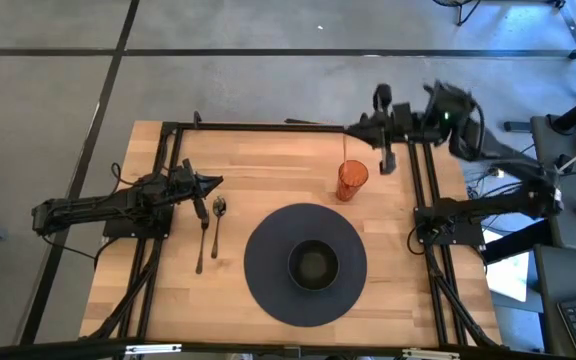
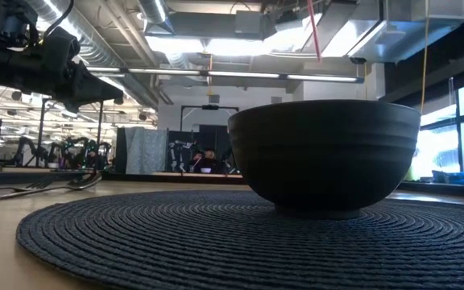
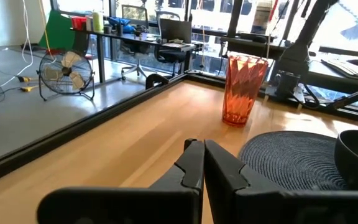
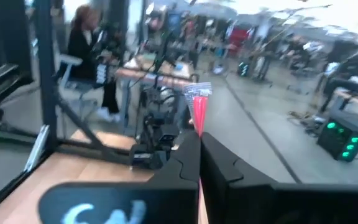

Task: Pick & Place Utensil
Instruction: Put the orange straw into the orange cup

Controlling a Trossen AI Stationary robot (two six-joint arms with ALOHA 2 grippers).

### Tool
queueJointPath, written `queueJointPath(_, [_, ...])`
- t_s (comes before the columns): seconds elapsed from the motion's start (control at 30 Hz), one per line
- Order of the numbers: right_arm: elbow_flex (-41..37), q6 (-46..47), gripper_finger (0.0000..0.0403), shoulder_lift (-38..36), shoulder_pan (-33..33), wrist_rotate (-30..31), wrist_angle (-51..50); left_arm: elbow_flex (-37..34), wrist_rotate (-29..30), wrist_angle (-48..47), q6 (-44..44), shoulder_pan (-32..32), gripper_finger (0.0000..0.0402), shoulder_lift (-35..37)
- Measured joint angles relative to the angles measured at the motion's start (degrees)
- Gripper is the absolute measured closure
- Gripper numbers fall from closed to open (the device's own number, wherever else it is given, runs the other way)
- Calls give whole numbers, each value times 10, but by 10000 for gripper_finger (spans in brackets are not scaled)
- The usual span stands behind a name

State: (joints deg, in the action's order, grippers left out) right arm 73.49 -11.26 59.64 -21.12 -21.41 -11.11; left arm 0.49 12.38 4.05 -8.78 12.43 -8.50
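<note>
A fork [image 1: 201, 238] and a spoon [image 1: 218, 215] lie flat on the wooden table, left of a dark round placemat [image 1: 268, 270] that carries a dark bowl [image 1: 313, 265]. My left gripper [image 1: 214, 183] hovers shut just beyond the utensils' heads; its shut fingers [image 3: 202, 158] point toward an orange faceted cup [image 3: 244, 90]. My right gripper [image 1: 357, 128] is raised by the far edge, above and just beyond the cup [image 1: 351, 180]. It is shut on a thin red stick [image 4: 198, 118]. In the low view the stick [image 2: 315, 32] slants down behind the bowl [image 2: 325, 153]. My right gripper pinches the thin red stick between its two fingers [image 4: 185, 155]. A pale-tipped upper end [image 4: 197, 91] stands out past the fingertips. The stick is lifted clear of the table and hangs nearly upright, slightly tilted, its lower part [image 1: 345, 152] reaching down toward the orange cup.
A black metal frame [image 1: 268, 126] runs along the far edge and both sides of the table. The arm bases stand at the left [image 1: 133, 215] and right [image 1: 448, 222] sides. Bare wood shows between the cup and the left arm. A person [image 4: 89, 43] sits beyond the table.
</note>
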Motion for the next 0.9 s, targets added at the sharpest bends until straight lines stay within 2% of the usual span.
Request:
queueJointPath(0.13, [-157, 19, 403, -70, -29, 22, 115, 0, 10, 5, 10, 1, 398, 0])
queueJointPath(0.27, [-252, 33, 403, -110, -58, 24, 169, 0, 24, 4, 14, 1, 398, 0])
queueJointPath(0.47, [-313, 43, 403, -147, -83, 22, 181, 0, 61, 6, 16, 1, 400, 0])
queueJointPath(0.63, [-366, 60, 403, -148, -85, 22, 193, 0, 77, 17, 16, 1, 398, 0])
queueJointPath(0.9, [-504, 103, 403, -144, -85, 28, 383, 0, 76, 17, 16, 1, 400, 0])
